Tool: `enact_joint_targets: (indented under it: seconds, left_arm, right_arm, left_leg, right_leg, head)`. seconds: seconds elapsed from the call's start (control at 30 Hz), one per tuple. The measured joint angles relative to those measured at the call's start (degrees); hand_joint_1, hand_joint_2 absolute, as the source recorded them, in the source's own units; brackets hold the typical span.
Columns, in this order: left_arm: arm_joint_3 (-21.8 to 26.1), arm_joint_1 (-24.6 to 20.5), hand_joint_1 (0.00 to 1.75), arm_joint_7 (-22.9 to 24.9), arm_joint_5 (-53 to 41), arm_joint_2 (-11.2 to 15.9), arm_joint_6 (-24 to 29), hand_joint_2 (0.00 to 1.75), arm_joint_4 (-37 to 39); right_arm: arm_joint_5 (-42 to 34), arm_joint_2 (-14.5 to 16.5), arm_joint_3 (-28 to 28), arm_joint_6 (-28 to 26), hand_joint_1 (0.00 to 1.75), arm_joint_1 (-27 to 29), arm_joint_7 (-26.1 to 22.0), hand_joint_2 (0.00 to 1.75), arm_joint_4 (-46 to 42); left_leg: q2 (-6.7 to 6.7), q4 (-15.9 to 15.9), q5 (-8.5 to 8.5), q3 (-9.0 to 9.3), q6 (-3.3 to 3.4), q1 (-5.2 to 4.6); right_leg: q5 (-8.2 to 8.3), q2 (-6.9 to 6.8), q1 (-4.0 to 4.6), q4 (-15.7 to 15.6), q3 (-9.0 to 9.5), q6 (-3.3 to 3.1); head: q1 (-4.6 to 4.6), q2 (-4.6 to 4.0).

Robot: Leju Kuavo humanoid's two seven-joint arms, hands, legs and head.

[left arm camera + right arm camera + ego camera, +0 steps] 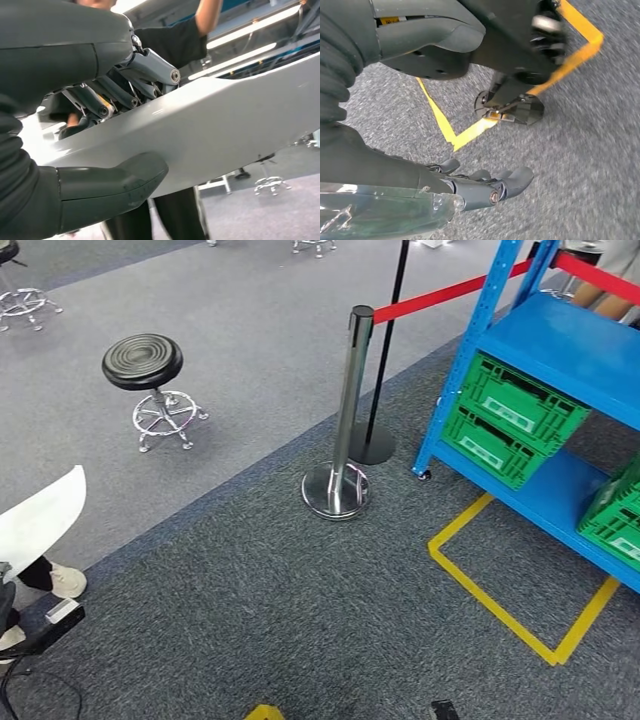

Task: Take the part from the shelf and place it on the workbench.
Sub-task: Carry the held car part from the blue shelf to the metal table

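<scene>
My left hand [94, 125] grips the white part [234, 120], thumb under, fingers over; part pokes in at far left of head view; right hand [471, 185] loose, holding nothing, over carpet; blue shelf [558, 350] w/ green crates [513, 415] to right; barrier post [343, 420] between.

Left hand [113, 145] grips the long white part [234, 120].

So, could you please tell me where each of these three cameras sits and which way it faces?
Head view: high on the body, looking forward and down at carpet, a blue shelf and a stanchion post.
Left wrist view: behind the left hand, which grips the white part; a person stands beyond.
Right wrist view: behind the right hand, facing the floor.
Shared: the white part in head and left wrist views; yellow floor tape in head and right wrist views.
</scene>
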Motion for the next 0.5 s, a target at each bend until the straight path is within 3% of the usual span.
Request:
enact_joint_targets:
  seconds: [0.03, 0.07, 0.1, 0.17, 0.23, 0.27, 0.33, 0.4, 0.47, 0.5]
  left_arm:
    - [-0.1, 0.0, 1.75, -0.1, 0.0, 0.0, -0.1, 1.75, 0.0]
    - [-0.2, 0.0, 1.75, -0.1, 0.1, -0.1, -0.2, 1.75, 0.0]
    - [-0.3, 0.0, 1.75, -0.1, 0.1, -0.1, -0.2, 1.75, 0.1]
    - [-0.5, -0.1, 1.75, -0.1, 0.1, -0.1, -0.3, 1.75, 0.1]
    - [-0.6, -0.1, 1.75, -0.1, 0.1, -0.2, -0.3, 1.75, 0.1]
    - [-0.7, -0.1, 1.75, -0.1, 0.1, -0.3, -0.3, 1.75, 0.1]
    - [-0.9, 0.1, 1.75, -0.1, 0.1, -0.3, -0.3, 1.75, 0.1]
    - [-1.1, 0.3, 1.75, -0.1, 0.1, -0.2, -0.2, 1.75, 0.1]
    - [-1.3, 0.2, 1.75, -0.1, 0.1, -0.2, -0.2, 1.75, 0.1]
    - [-1.4, 0.1, 1.75, -0.1, 0.0, -0.2, -0.2, 1.75, 0.1]
  right_arm:
    - [0.0, 0.0, 0.0, 0.0, 0.0, 0.1, 0.0, 1.75, 0.0]
    - [0.0, 0.0, 0.0, 0.0, 0.0, 0.2, 0.0, 1.75, 0.0]
    - [0.0, 0.0, 0.0, 0.0, 0.0, 0.2, 0.0, 1.75, 0.0]
    - [0.0, 0.0, 0.0, 0.0, 0.0, 0.1, 0.0, 1.75, 0.0]
    - [0.0, -0.2, 0.0, 0.0, 0.0, -0.1, 0.0, 1.75, 0.0]
    - [0.0, -0.3, 0.0, 0.0, 0.0, -0.2, 0.0, 1.75, 0.0]
    - [0.0, -0.3, 0.0, 0.0, 0.0, -0.4, 0.0, 1.75, 0.0]
    - [-0.1, -0.3, 0.0, 0.0, 0.0, -0.3, 0.0, 1.75, 0.0]
    - [-0.1, -0.2, 0.0, 0.0, 0.0, -0.1, 0.0, 1.75, 0.0]
    - [-0.1, -0.2, 0.0, -0.1, 0.0, 0.0, 0.0, 1.75, 0.0]
  left_leg:
    - [-0.81, 0.0, 0.14, -0.19, 0.13, -0.09]
    - [-1.69, 0.0, 0.28, -0.32, 0.18, -0.19]
    - [-2.58, 0.0, 0.44, -0.38, 0.18, -0.27]
    - [-4.2, 0.0, 0.76, -0.4, 0.01, -0.22]
    - [-5.61, 0.0, 1.01, -0.61, -0.53, 0.02]
    - [-6.29, -0.2, 1.18, -0.8, -1.03, 0.24]
    - [-7.31, -0.5, 1.69, -1.18, -2.0, 0.53]
    - [-5.29, 0.9, 0.72, -2.07, -2.39, 0.44]
    - [-1.57, 6.5, -3.09, -4.61, -2.81, 0.34]
    - [-0.49, 10.2, -5.17, -6.22, -3.19, 0.46]
  right_leg:
    - [-0.81, 0.37, 0.01, 2.8, -1.36, -0.13]
    - [-0.47, 0.56, 0.05, 3.4, -1.72, -0.36]
    - [0.96, 0.82, 0.13, 1.6, -0.88, -0.71]
    - [4.96, 2.96, 0.42, -6.5, 3.23, -1.73]
    - [6.74, 5.06, 0.77, -12.8, 6.29, -2.55]
    - [6.75, 5.38, 0.96, -14.0, 6.77, -2.78]
    - [7.2, 4.03, 1.04, -14.9, 7.1, -3.06]
    - [8.4, 2.58, 0.72, -16.2, 7.72, -3.31]
    - [9.24, 0.89, 0.55, -16.9, 7.94, -3.22]
    - [9.4, -0.01, 0.52, -16.9, 7.78, -3.15]
  head:
    - [-0.01, 0.0]
    - [-0.01, -0.01]
    - [-0.01, 0.0]
    - [-0.04, 0.0]
    - [-0.04, 0.0]
    - [-0.03, 0.0]
    - [0.0, 0.0]
    - [-0.14, 0.0]
    - [-0.32, 0.0]
    - [-0.41, 0.01]
